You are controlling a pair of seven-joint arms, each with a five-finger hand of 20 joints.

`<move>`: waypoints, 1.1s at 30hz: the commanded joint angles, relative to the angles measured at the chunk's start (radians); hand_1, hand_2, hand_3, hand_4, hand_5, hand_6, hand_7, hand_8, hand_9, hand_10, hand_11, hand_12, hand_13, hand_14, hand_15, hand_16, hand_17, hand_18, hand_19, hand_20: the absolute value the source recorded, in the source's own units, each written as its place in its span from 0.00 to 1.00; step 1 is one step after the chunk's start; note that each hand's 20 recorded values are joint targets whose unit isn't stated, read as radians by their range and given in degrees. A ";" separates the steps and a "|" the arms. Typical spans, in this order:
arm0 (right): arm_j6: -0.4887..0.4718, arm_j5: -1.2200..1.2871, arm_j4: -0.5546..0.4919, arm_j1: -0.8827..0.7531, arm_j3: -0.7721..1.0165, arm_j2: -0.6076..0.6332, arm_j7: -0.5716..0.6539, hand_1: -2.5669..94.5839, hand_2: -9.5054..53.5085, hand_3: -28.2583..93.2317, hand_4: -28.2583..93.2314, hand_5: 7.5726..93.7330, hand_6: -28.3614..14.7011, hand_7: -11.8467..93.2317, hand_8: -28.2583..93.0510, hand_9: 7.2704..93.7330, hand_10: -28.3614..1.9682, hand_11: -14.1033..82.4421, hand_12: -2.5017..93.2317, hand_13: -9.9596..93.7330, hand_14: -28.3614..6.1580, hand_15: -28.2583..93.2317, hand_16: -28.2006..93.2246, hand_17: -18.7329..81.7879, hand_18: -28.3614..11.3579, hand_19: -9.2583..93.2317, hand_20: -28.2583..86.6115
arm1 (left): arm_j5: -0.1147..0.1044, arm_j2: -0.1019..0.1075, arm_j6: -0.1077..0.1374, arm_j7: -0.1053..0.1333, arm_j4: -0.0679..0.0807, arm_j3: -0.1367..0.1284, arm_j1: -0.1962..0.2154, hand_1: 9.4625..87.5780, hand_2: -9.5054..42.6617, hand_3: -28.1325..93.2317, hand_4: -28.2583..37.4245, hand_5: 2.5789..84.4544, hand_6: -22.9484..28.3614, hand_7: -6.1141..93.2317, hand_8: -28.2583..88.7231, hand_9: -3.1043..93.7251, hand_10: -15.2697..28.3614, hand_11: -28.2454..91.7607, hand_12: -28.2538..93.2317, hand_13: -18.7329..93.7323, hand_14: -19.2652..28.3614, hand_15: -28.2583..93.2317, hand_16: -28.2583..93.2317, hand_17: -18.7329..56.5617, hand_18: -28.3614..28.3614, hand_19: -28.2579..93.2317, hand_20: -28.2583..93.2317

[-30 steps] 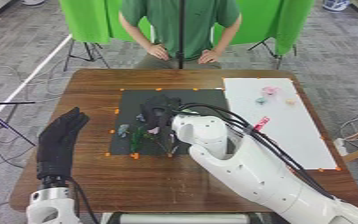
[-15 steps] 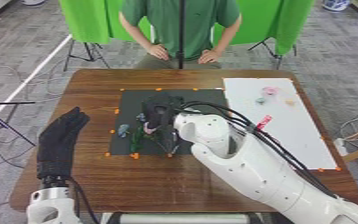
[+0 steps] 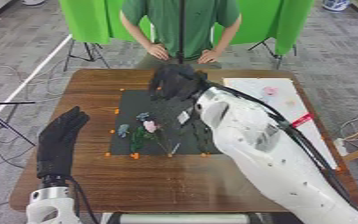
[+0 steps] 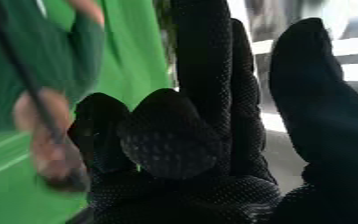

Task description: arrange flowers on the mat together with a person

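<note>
Honestly, on this desk (image 3: pixel 87 175) the right arm (image 3: pixel 273 162) worries me most: if it swings back low over the dark mat (image 3: pixel 133 104), its loose cables or the right hand (image 3: pixel 177 81) up at 12 o'clock, fingers apart and gripping nothing I can see, could drag the flowers. Left hand (image 3: pixel 58 142) has straight fingers together, around 8; the pink flower (image 3: pixel 151 126) and blue flower (image 3: pixel 123 130) lie on the mat's 8 o'clock side, looking easy to snag.

mat (image 3: pixel 133 107) and white sheet (image 3: pixel 249 85) part-hidden, right arm (image 3: pixel 264 165) cut off
</note>
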 commanded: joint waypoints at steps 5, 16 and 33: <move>0.286 0.637 -0.265 -0.620 0.586 0.024 -0.045 0.42 0.00 0.78 0.07 0.77 0.73 0.27 0.22 0.94 0.55 0.34 0.23 0.96 0.68 0.58 0.50 0.59 0.19 0.93 0.63 | 0.002 -0.023 0.012 -0.008 0.008 -0.047 0.042 0.26 0.13 0.77 0.14 0.58 0.53 0.26 0.19 0.51 0.66 0.39 0.34 0.50 0.72 0.35 0.24 0.38 0.65 0.25 0.38; 0.410 1.060 -0.302 -0.950 0.695 -0.134 -0.395 0.15 0.22 0.85 0.09 0.41 0.64 0.20 0.17 0.43 0.41 0.19 0.14 0.44 0.42 0.31 0.38 0.36 0.34 0.27 0.50 | 0.005 -0.021 0.048 0.036 0.042 -0.044 0.030 0.26 0.12 0.78 0.14 0.39 0.45 0.19 0.18 0.39 0.61 0.30 0.31 0.45 0.67 0.30 0.22 0.40 0.64 0.25 0.37; 0.419 1.092 -0.334 -1.075 0.753 -0.168 -0.453 0.11 0.23 0.87 0.08 0.37 0.62 0.20 0.16 0.38 0.44 0.19 0.12 0.38 0.48 0.30 0.34 0.35 0.41 0.16 0.49 | 0.036 -0.041 -0.007 0.030 0.033 -0.060 0.049 0.27 0.05 0.78 0.15 0.41 0.46 0.19 0.18 0.42 0.61 0.31 0.32 0.44 0.67 0.30 0.22 0.37 0.64 0.25 0.37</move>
